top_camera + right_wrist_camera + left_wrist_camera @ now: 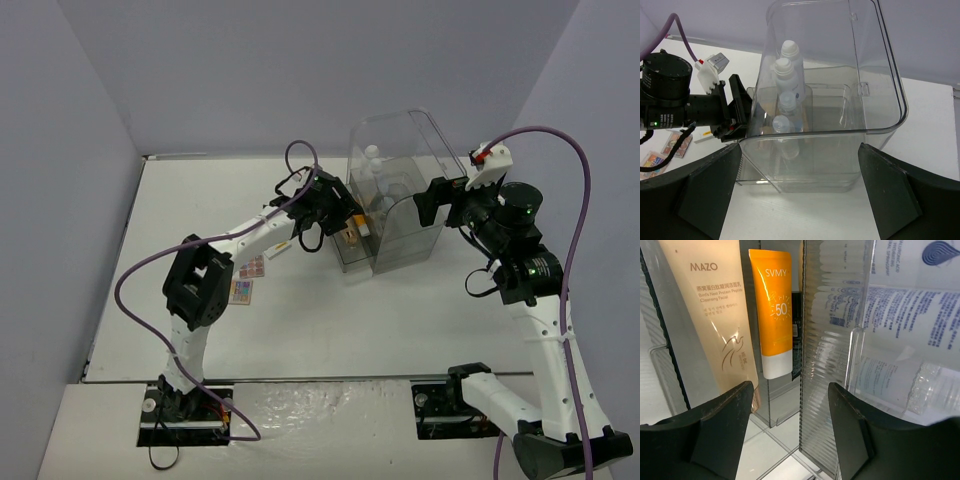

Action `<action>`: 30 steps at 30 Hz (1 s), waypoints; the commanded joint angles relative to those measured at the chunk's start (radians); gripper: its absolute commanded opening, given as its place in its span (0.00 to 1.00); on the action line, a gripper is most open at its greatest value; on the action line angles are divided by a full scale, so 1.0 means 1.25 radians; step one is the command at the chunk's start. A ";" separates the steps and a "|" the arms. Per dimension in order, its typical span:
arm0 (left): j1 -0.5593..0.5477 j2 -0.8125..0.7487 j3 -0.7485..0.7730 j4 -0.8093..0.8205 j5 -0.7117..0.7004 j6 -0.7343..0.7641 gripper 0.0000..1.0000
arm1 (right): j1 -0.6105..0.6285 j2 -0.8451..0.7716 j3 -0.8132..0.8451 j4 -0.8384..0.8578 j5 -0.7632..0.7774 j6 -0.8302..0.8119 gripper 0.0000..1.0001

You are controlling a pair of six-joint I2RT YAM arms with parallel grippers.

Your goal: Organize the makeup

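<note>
At the left side of the clear case (400, 215), the left gripper (790, 440) gapes empty before the beige tube (715, 325) and orange tube (775, 315), which lie in a low clear tray. The right gripper (800, 192), spread wide, faces the case's right side, likely to steady it. The eyeshadow palette (245, 279) lies outside, to the left.

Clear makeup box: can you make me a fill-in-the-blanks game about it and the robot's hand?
1. The big number printed on the orange tube is ____.
2. In the left wrist view, the beige tube lies to the ____ of the orange tube.
3. The white bottles stand ____ the clear case.
4. The left gripper is open and holds ____.

Missing words: 50; left; inside; nothing.
</note>
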 commanded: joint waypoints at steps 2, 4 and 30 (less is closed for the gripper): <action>-0.011 -0.134 0.021 0.009 -0.024 0.094 0.58 | 0.008 -0.006 0.011 0.053 -0.004 0.006 1.00; -0.011 -0.162 0.017 -0.030 -0.046 0.156 0.58 | 0.008 0.000 0.020 0.053 -0.001 0.007 1.00; 0.148 -0.281 -0.319 0.198 0.171 0.860 0.79 | -0.202 0.489 0.476 0.038 -0.338 0.210 0.99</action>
